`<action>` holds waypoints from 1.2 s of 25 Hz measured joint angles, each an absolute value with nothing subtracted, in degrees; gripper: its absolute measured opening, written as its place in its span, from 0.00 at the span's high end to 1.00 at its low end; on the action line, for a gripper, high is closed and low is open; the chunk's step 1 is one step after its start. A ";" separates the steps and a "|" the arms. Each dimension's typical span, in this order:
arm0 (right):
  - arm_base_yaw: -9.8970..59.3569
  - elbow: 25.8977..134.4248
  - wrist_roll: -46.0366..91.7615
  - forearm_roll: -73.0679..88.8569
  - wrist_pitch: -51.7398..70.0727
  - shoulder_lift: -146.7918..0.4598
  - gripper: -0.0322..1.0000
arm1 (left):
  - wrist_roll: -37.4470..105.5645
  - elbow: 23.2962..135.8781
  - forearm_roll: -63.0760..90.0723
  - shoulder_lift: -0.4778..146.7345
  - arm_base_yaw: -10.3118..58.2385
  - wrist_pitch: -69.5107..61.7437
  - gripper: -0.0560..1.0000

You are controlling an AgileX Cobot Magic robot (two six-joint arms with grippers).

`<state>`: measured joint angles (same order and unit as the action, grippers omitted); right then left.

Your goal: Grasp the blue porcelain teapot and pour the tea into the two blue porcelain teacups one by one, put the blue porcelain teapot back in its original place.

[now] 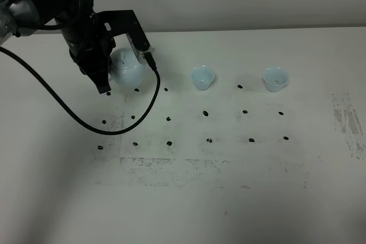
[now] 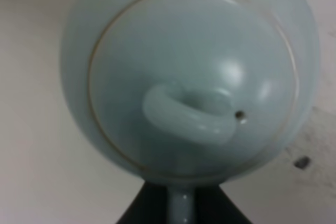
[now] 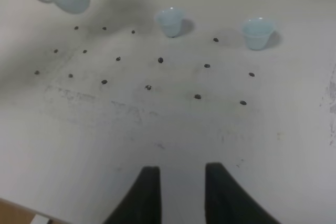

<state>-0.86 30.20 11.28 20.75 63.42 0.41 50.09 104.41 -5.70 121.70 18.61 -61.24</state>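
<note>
The pale blue teapot (image 1: 127, 70) is at the back left of the table, its lid and knob filling the left wrist view (image 2: 189, 77). My left gripper (image 1: 108, 72) is shut on its thin loop handle, which passes between the dark fingers (image 2: 142, 211). I cannot tell whether the pot rests on the table or hangs just above it. The two blue teacups (image 1: 202, 77) (image 1: 275, 78) stand upright to its right, and also show in the right wrist view (image 3: 169, 21) (image 3: 257, 32). No dark tea shows in them. My right gripper (image 3: 181, 192) is open and empty, high over the table's near side.
The white table (image 1: 229, 198) carries a grid of small dark marks (image 1: 206, 113) and scuffed grey patches (image 1: 171, 167). A black cable (image 1: 86, 124) from the left arm loops over the table in front of the teapot. The table's back edge meets a wall.
</note>
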 joint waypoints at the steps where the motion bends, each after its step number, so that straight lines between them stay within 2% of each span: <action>1: -0.86 30.20 11.28 20.75 63.42 0.41 0.74 | 50.31 105.90 -5.75 122.70 18.62 -61.61 0.86; 18: -0.86 30.20 11.28 20.75 63.42 0.41 0.74 | 54.48 132.41 -10.28 143.63 23.27 -61.02 0.86; 30: -0.86 30.20 11.28 20.75 63.42 0.41 0.74 | 59.10 134.79 -13.09 146.44 24.35 -56.53 0.86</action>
